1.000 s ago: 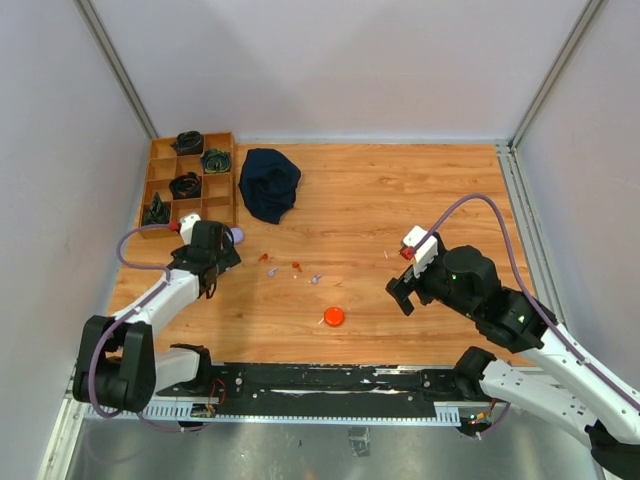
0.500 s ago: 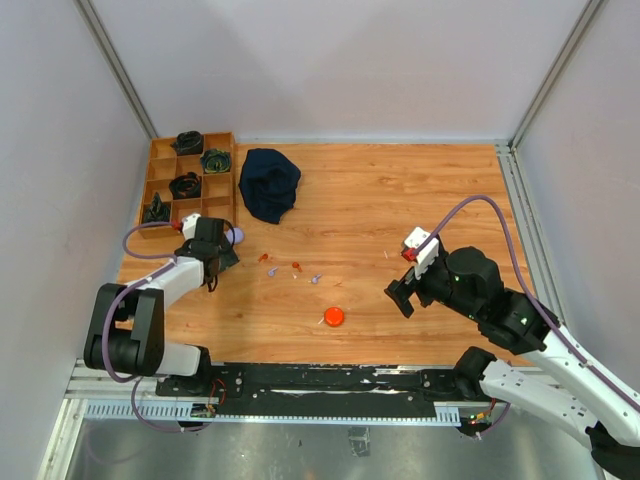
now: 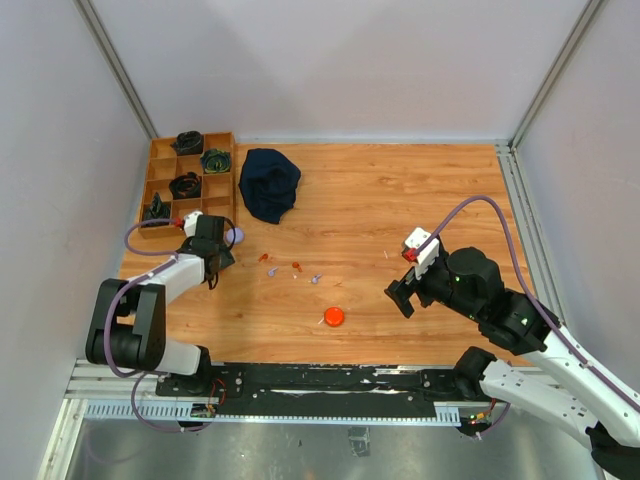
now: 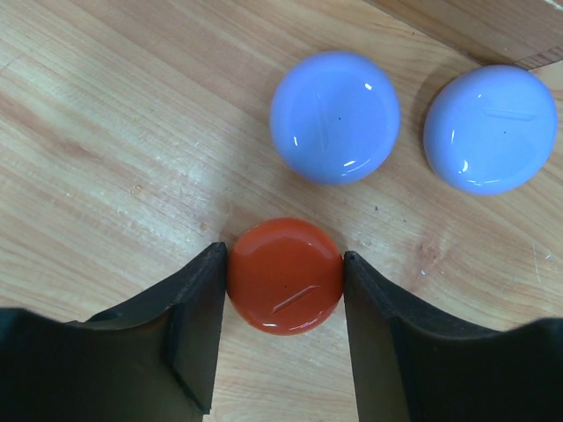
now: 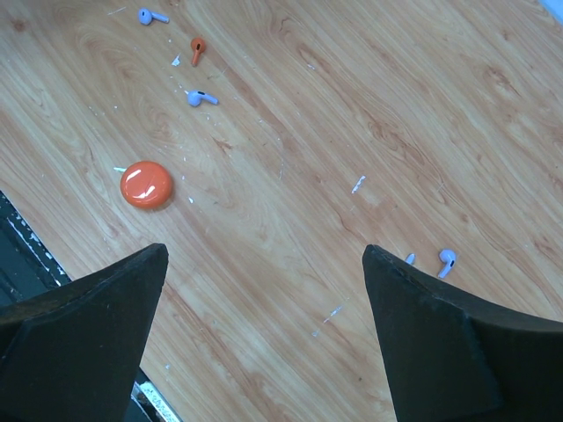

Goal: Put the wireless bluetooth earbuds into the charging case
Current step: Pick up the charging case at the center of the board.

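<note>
Upper left of the right wrist view: three wireless bluetooth earbuds lie loose on the wooden counter (image 5: 369, 114).
- Lavender earbud (image 5: 151, 15): long axis near horizontal, head to the left, stem pointing right.
- Orange earbud (image 5: 197, 48): long axis near vertical, head up, stem pointing to the bottom of the frame.
- Second lavender earbud (image 5: 201, 98): near horizontal, head left, stem right.
- Third lavender earbud (image 5: 446, 260): at lower right, another lavender piece just left of it, partly hidden by the finger; head up, stem slanting down and left.

Cases:
- Loose orange round case (image 5: 147, 184): flat on the counter, below the three grouped earbuds.
- Orange round case (image 4: 284, 275): lower centre of the left wrist view, flat on the counter.
- Two lavender round cases (image 4: 334, 116) (image 4: 490, 128): side by side above it, apart from it.

Claws:
- Left claw (image 4: 283, 257): narrowed to the width of the orange round case, one finger pressed against each side of it.
- Right claw (image 5: 264, 255): spread wide, above bare wood, holding and touching nothing.

Other, upper left of the top view:
- Wooden compartment tray (image 3: 236, 190) holding dark bundles.
- Dark blue cloth (image 3: 268, 183): crumpled just beside the tray.
</note>
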Motion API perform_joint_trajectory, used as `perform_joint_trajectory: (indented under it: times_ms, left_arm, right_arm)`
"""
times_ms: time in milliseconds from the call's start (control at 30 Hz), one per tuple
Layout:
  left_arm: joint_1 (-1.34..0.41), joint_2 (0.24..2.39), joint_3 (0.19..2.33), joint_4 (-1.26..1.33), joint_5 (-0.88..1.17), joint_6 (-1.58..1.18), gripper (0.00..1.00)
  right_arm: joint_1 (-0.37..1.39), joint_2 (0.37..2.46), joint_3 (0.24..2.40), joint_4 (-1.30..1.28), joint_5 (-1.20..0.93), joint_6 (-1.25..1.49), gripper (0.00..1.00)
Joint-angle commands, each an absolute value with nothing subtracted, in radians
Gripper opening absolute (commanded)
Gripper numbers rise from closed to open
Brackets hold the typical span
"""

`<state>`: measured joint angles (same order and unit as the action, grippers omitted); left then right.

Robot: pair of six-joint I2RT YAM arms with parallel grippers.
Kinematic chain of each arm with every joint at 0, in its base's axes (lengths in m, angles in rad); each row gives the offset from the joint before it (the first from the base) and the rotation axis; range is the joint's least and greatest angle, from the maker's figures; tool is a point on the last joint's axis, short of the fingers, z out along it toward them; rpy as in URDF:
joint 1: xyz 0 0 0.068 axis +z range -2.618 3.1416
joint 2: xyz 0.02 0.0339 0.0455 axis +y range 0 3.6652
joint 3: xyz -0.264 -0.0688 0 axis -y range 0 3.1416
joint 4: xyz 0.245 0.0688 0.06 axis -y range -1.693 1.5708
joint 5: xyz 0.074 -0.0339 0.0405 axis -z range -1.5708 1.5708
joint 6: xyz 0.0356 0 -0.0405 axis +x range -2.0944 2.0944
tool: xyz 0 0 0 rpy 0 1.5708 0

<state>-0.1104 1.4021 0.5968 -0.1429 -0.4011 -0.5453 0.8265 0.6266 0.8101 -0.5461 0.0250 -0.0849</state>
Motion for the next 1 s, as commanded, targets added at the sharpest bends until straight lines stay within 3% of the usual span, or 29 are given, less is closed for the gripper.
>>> perform_joint_trajectory:
  times_ms: [0, 533, 967]
  left_arm:
    - [-0.101, 1.384, 0.587, -0.143, -0.367, -0.554, 0.48]
    - [-0.119, 1.074, 0.483, -0.129, 0.04, -0.753, 0.42]
    - [-0.398, 0.93, 0.447, 0.006, 0.043, -1.106, 0.43]
  right_arm:
    - [0.827, 0.621, 0.799, -0.529, 0.005, -0.072, 0.94]
    - [0.827, 0.692, 0.761, -0.417, -0.044, -0.034, 0.93]
    - [0.83, 0.8, 0.701, -0.197, -0.138, 0.067, 0.87]
